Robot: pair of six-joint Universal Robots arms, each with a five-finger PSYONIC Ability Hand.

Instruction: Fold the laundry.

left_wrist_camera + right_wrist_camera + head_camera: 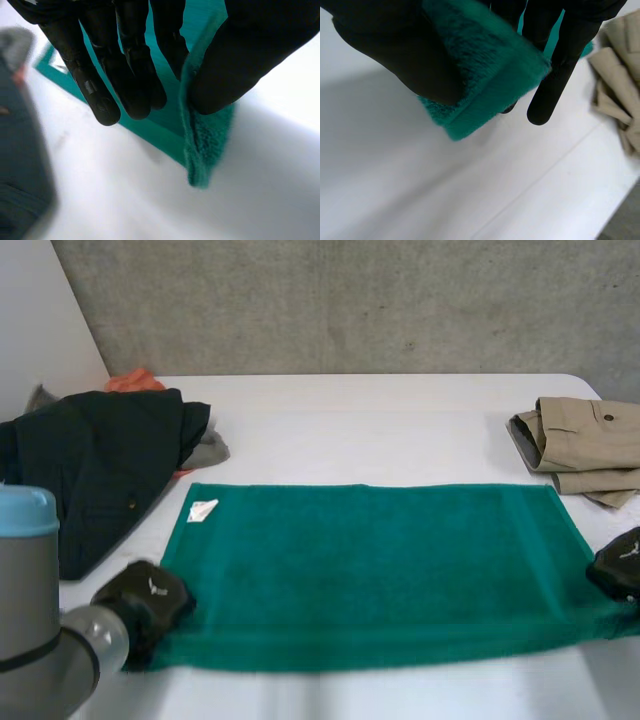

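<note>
A green towel (pixel 370 570) lies spread across the white table, a white label (pixel 202 510) near its far left corner. My left hand (pixel 145 605) is at the towel's near left corner. Its thumb (pixel 240 60) and fingers (pixel 135 65) pinch that green corner (pixel 202 145), which hangs lifted off the table. My right hand (pixel 620 565) is at the near right corner. There the thumb (pixel 395 50) presses the towel's corner (pixel 485 85) against the fingers (pixel 560 65), also clear of the table.
A dark garment pile (pixel 95 465) with orange and grey cloth under it sits at the far left. Folded beige trousers (pixel 585 445) lie at the far right, also seen beside my right hand (pixel 620 75). The table's bare front strip (pixel 400 695) runs below the towel.
</note>
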